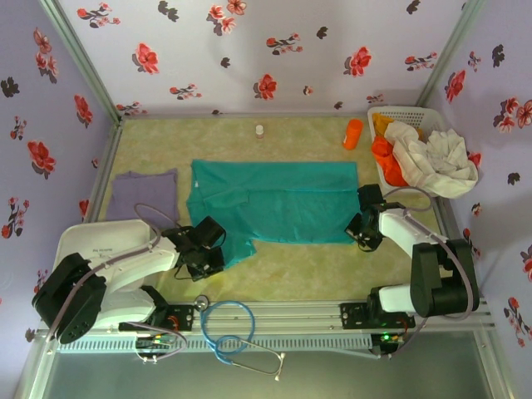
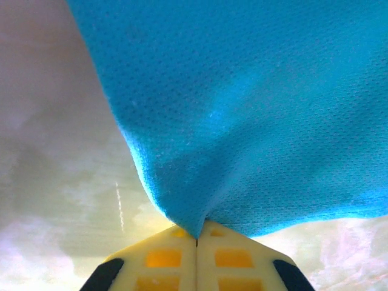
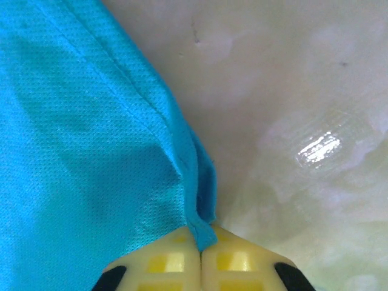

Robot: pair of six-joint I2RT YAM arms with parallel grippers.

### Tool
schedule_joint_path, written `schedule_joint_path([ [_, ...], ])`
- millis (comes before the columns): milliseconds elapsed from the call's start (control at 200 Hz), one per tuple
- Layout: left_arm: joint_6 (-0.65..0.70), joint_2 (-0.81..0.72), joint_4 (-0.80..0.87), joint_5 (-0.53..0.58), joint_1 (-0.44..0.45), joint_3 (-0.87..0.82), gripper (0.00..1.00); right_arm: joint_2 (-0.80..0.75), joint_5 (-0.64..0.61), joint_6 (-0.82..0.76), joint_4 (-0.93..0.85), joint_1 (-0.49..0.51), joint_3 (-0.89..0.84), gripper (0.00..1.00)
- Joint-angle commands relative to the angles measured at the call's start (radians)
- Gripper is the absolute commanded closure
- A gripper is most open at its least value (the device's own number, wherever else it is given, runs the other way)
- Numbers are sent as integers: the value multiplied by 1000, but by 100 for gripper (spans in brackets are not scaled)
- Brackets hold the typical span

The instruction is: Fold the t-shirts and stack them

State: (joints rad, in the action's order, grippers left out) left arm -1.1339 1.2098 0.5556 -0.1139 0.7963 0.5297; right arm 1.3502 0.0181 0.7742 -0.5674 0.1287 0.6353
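Near the table's (image 1: pixel 316 274) front edge, the left end effector (image 2: pixel 196 235) pinches a corner of the teal t-shirt (image 1: pixel 283 199); the right end effector (image 3: pixel 200 244) pinches its hem. It lies spread mid-table, a purple t-shirt (image 1: pixel 145 195) by the left edge, others in the basket (image 1: pixel 407 110) at the far right corner.

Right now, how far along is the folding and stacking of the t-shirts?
Done: the purple t-shirt lies at the table's left, seemingly folded. In hand: the teal t-shirt is spread mid-table, and the left end effector and right end effector are each shut on one of its near corners. Left: fold the teal one, stack it, then handle the orange cloth and off-white cloth in the basket.
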Motion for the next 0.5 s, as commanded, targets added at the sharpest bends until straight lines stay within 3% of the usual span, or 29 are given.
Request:
schedule_joint_path([
  [0,32,2,-5,47,-9,48,100,-1,20,-11,3,0,-1,100],
  [495,157,-44,216,54,-75,259,100,-56,28,-24,-81,-11,79,100],
])
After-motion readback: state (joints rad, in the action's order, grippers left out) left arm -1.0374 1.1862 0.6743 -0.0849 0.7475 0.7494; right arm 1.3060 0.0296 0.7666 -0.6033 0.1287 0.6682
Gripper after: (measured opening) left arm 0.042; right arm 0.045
